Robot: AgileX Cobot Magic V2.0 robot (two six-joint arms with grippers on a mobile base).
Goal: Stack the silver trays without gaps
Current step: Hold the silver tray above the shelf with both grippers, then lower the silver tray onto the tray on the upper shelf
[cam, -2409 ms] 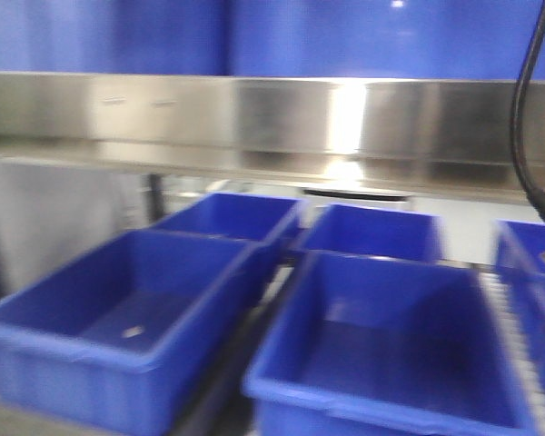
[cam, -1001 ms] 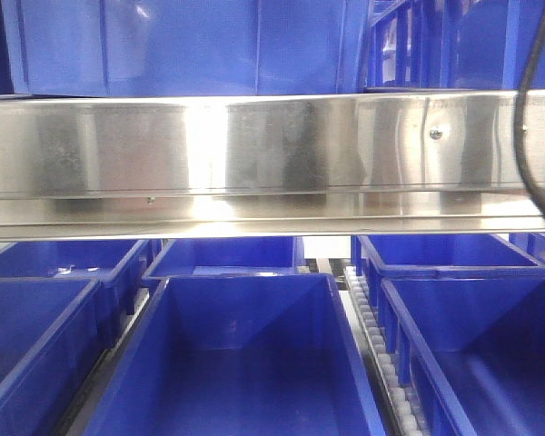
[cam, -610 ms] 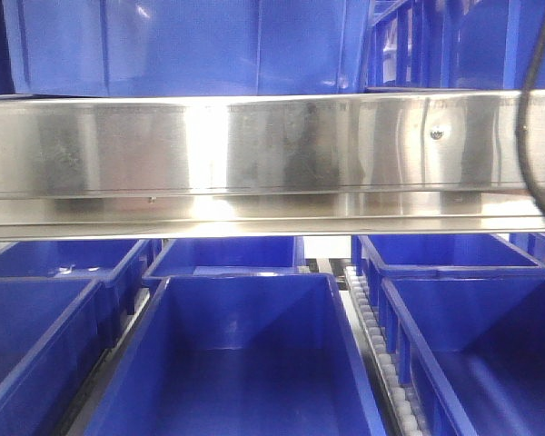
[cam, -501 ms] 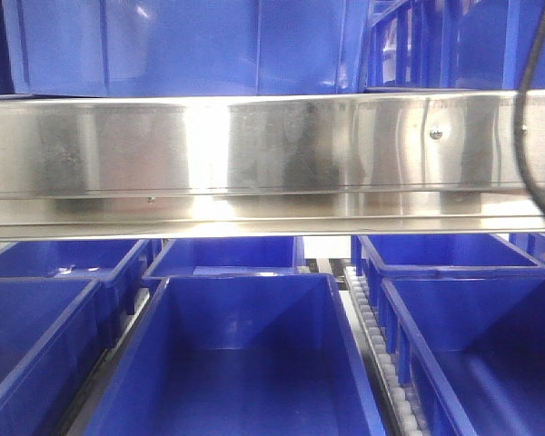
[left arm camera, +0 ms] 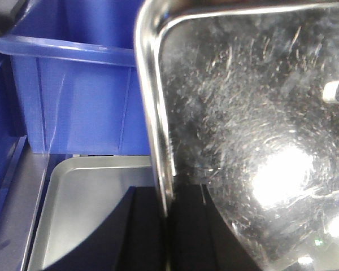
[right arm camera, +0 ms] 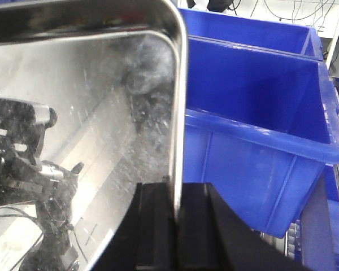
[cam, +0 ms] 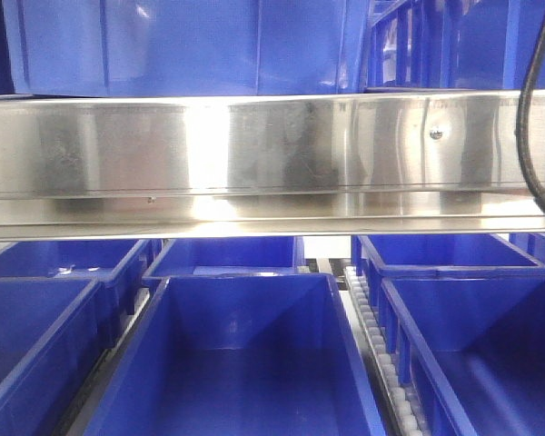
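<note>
The left claw point(left arm camera: 168, 217) is pinching the rim of the upper tray point(left arm camera: 243, 113), with one black finger on each side of the thin edge. This tray stands up from the claw and spreads out to the claw's right. Down below, to the claw's left, the lower tray point(left arm camera: 82, 214) lies flat. Past it sits a blue box point(left arm camera: 73, 96).

The right claw point(right arm camera: 176, 217) is pinching a rim too, that of a shiny tray point(right arm camera: 90, 113) which spreads out to the claw's left. I cannot tell if it is the same tray. To this claw's right is a big blue bin point(right arm camera: 254, 152).

The front view shows no claw, only a long steel bar point(cam: 254, 154) above more blue tubs point(cam: 245, 363).
</note>
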